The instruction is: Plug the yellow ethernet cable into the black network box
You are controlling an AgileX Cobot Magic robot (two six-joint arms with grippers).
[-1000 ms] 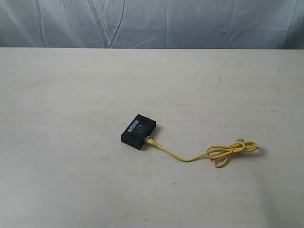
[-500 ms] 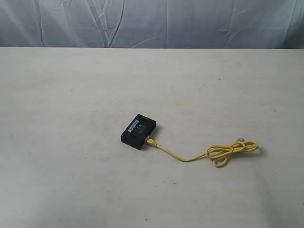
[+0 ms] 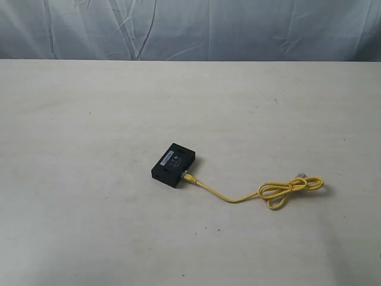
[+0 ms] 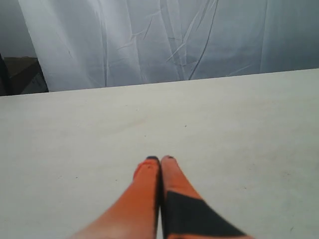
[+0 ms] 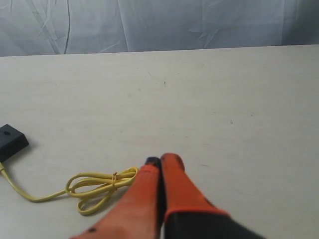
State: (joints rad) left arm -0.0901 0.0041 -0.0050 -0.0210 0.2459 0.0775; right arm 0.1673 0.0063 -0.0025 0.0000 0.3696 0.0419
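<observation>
The black network box (image 3: 173,165) lies flat near the table's middle, white label on top. One end of the yellow ethernet cable (image 3: 238,197) sits at the box's near right side; whether it is seated in a port I cannot tell. The cable runs right to a tied loop (image 3: 290,189). In the right wrist view the loop (image 5: 99,185) lies just beside my right gripper (image 5: 160,160), which is shut and empty, and a corner of the box (image 5: 10,141) shows. My left gripper (image 4: 160,159) is shut on nothing over bare table. Neither gripper shows in the exterior view.
The pale table (image 3: 89,119) stretches wide around the box. A wrinkled grey-white cloth backdrop (image 3: 190,27) hangs behind its far edge. A dark object (image 4: 20,74) sits past the table's corner in the left wrist view.
</observation>
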